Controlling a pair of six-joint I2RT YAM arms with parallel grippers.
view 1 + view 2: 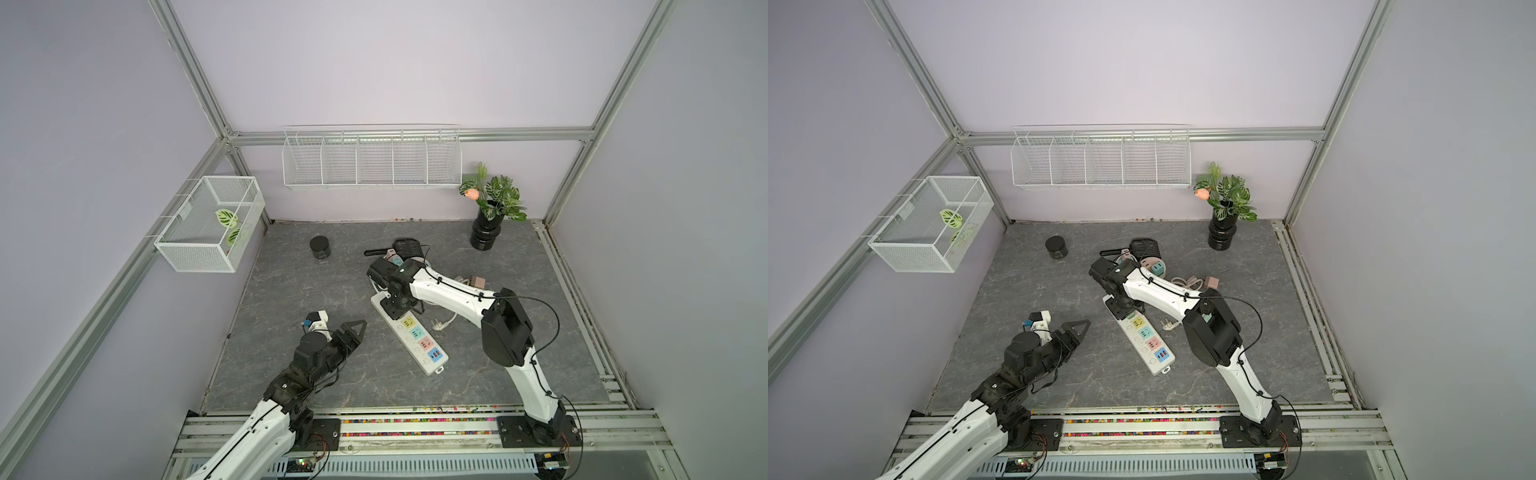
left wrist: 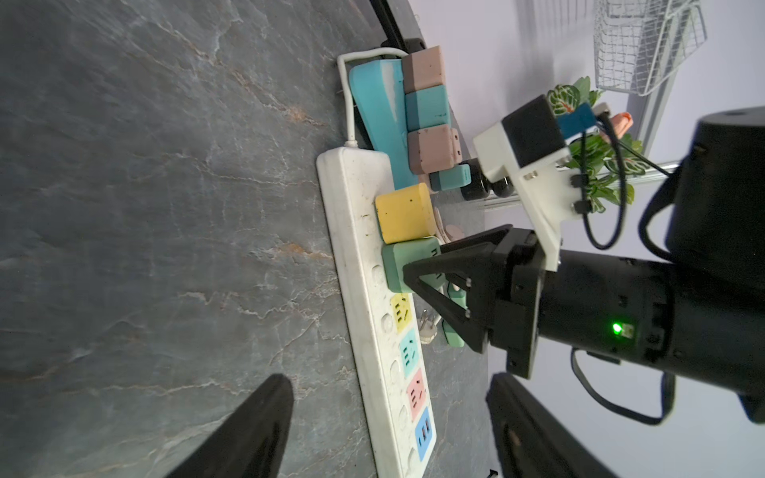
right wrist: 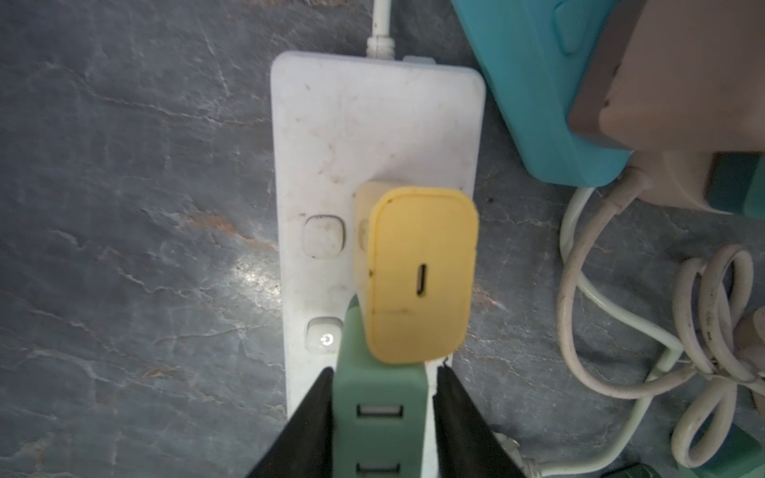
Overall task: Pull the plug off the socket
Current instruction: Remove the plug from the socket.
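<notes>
Green-bodied and not yet out, the plug (image 3: 381, 397) sits seated in the white strip (image 2: 360, 256), second place from the cord end and hard against a yellow plug (image 3: 422, 273). The right gripper (image 3: 387, 370) straddles it from above, jaws drawn narrow, one finger on each side of the body.

From where I stand the reach is done and the grip looks made, or very nearly so. In the right wrist view one finger lies against the plastic while a thin line of white shows beside the other, so I cannot say how firm the hold is. The pull itself is all to come: in the left wrist view the plug's base meets the strip with no gap showing, and no pins are visible.

The left gripper (image 1: 355, 328) hovers over the grey table (image 1: 291, 299) near the strip, jaws wide, empty and touching nothing. Nothing pins the strip down, so my guess is that it may rise with the plug unless the lift goes straight up or the free arm comes over to hold it. The yellow plug, touching the gripped one, could be dragged as well. The coloured sockets (image 1: 417, 332) further along the strip stand empty.
</notes>
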